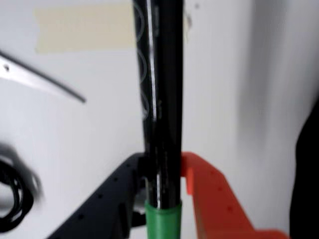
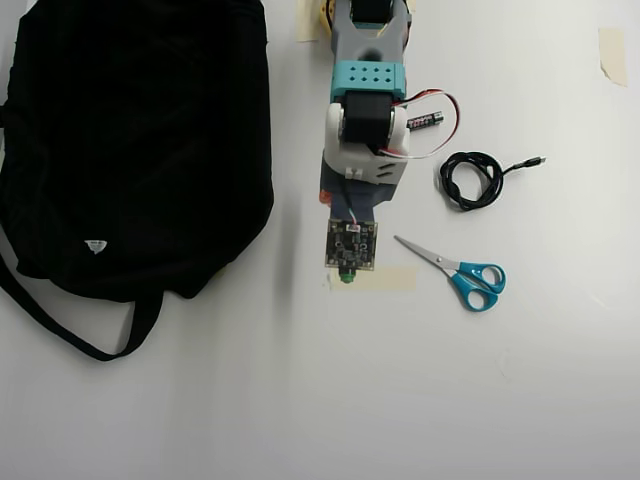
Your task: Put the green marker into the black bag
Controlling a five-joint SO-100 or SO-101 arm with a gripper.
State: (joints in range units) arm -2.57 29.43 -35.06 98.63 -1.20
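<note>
The green marker (image 1: 162, 99) has a black barrel with white scribbles and a green end near the camera. My gripper (image 1: 162, 163) is shut on it, black finger (image 1: 124, 181) on the left and orange finger (image 1: 199, 184) on the right. In the overhead view only a green tip of the marker (image 2: 346, 277) peeks out below the wrist camera board, and the gripper itself is hidden under the arm. The black bag (image 2: 140, 140) lies to the left, about a hand's width from the arm. Its dark edge (image 1: 308, 174) shows at the right of the wrist view.
Blue-handled scissors (image 2: 462, 273) lie right of the marker tip, with a beige tape strip (image 2: 385, 279) beside it. A coiled black cable (image 2: 472, 180) and a small battery (image 2: 422, 121) sit to the arm's right. The bag's strap (image 2: 90, 335) loops out below it.
</note>
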